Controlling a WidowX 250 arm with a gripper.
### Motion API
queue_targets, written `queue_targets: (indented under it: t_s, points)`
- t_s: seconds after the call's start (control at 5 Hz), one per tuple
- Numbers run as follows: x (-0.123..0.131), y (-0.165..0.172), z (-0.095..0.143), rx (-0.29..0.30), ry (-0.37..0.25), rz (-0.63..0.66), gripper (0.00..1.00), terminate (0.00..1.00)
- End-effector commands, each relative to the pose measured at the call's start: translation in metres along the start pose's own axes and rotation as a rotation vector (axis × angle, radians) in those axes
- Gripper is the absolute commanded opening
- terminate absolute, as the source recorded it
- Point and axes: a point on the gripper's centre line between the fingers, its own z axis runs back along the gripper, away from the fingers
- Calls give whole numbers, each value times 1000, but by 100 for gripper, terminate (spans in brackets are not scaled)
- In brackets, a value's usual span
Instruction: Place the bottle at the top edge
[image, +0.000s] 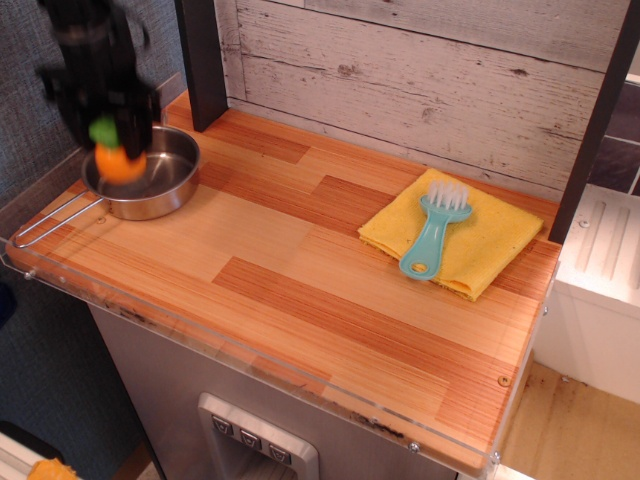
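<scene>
The small orange bottle (119, 160) with a green cap hangs in my black gripper (108, 130), lifted slightly in the steel pan (165, 185) at the far left of the tabletop. The gripper is blurred by motion and its jaws close on the green cap. The top edge (400, 150) of the striped wooden tabletop runs along the whitewashed plank wall, to the right of the gripper and apart from it.
A yellow cloth (455, 235) lies at the right with a teal brush (432, 232) on it. A dark post (203, 60) stands just right of the pan. A clear acrylic rim (250, 365) lines the front edge. The pan's wire handle (45, 222) points front-left.
</scene>
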Motion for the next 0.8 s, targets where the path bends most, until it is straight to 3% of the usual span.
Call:
queue_targets:
  t_s: [0.0,0.2,0.6]
  points:
    - [20,-84,32,-81,-9,-201,0,0]
    - [21,-131,5,-81,54,-232,0,0]
    - [34,-167,-35,-37,97,-254,0,0]
